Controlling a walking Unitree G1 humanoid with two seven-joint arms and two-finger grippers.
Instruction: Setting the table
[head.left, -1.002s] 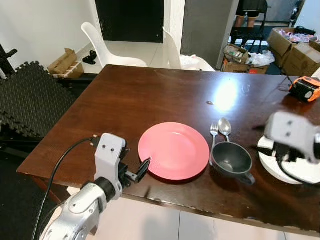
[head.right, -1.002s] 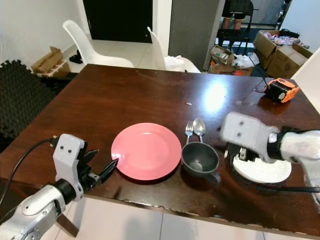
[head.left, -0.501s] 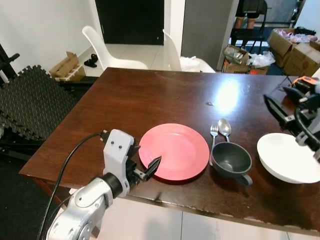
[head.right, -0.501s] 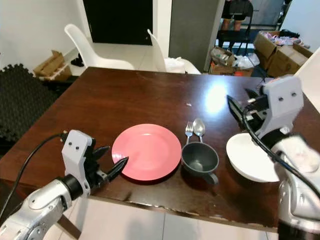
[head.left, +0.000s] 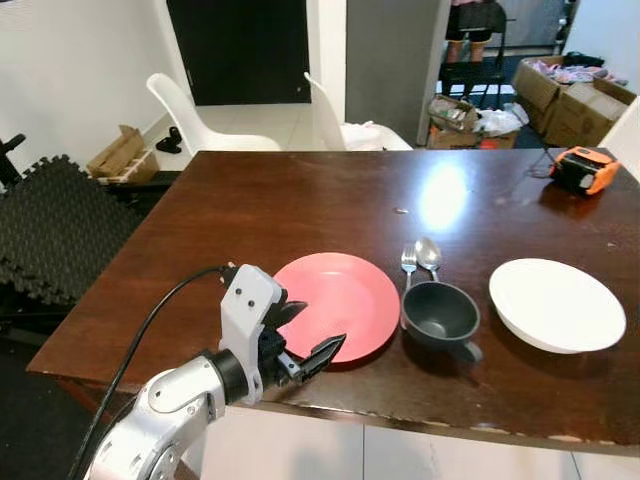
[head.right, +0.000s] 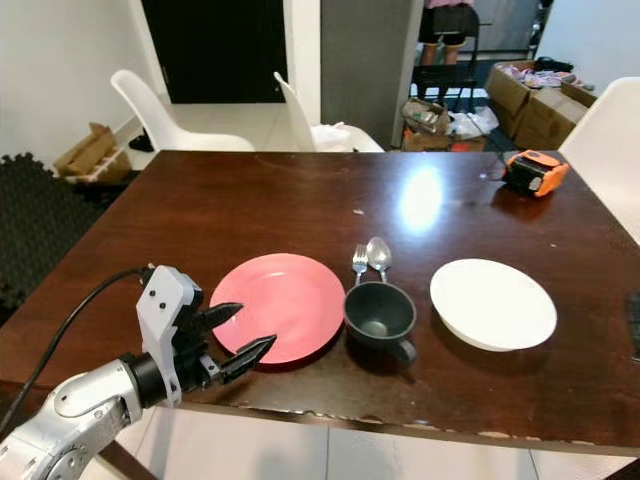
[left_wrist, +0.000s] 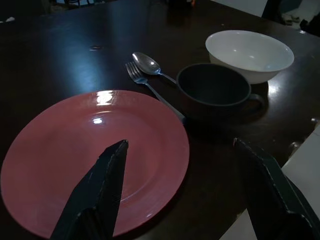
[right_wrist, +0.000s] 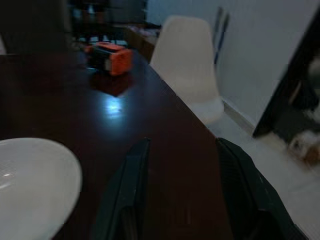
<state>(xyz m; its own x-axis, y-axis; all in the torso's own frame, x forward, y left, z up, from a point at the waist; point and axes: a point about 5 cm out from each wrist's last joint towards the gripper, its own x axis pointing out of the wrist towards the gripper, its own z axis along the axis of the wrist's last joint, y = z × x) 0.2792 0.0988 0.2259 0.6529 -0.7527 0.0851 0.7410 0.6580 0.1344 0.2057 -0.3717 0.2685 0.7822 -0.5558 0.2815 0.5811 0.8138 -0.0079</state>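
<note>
Red plate: on table, near front edge
Left tool: fingers spread, empty, at plate's front-left rim
Right tool: fingers apart, empty
Dark mug: just right of plate
Fork, spoon: behind mug
White bowl: right of mug

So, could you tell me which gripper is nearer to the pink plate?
Left. The left gripper is open at the pink plate's near rim; the right gripper, also open, is to the right of the white bowl.

Right end effector off white plate.
</note>
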